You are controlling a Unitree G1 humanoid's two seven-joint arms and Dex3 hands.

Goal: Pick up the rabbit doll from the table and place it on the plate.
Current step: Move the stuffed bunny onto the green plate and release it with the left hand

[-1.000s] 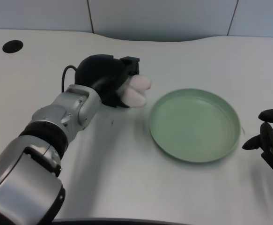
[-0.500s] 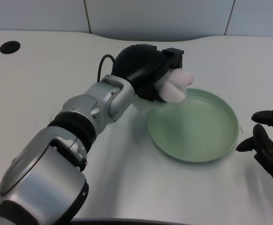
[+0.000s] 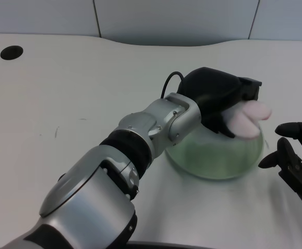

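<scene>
Left hand (image 3: pixel 220 101) holds the doll (image 3: pixel 248 120), black fingers (image 3: pixel 224 124) wrapped round it so only the pink-white end pokes out on the side toward the plate's right rim. Hand and doll sit above the plate (image 3: pixel 218 161), over its far-right part; doll looks off the plate surface, though contact is hard to judge from this angle. Left forearm (image 3: pixel 158 124) crosses the plate's left half and hides much of it, green rim and inner floor showing below the hand. A black cable (image 3: pixel 170 83) loops up just behind the wrist, on the plate's far-left side. Plate rests on the white bench (image 3: pixel 62 93). Right hand (image 3: pixel 296 150) hovers above the bench just right of the plate, apart from it, fingers curled loosely with nothing in them. Two dark holes (image 3: pixel 11 52) in the bench: one far left of the plate near the back edge, another cut off by the frame edge at far right. Small dark marks on the bench left of the plate. Grey panelled wall (image 3: pixel 171 18) behind the bench's far edge
</scene>
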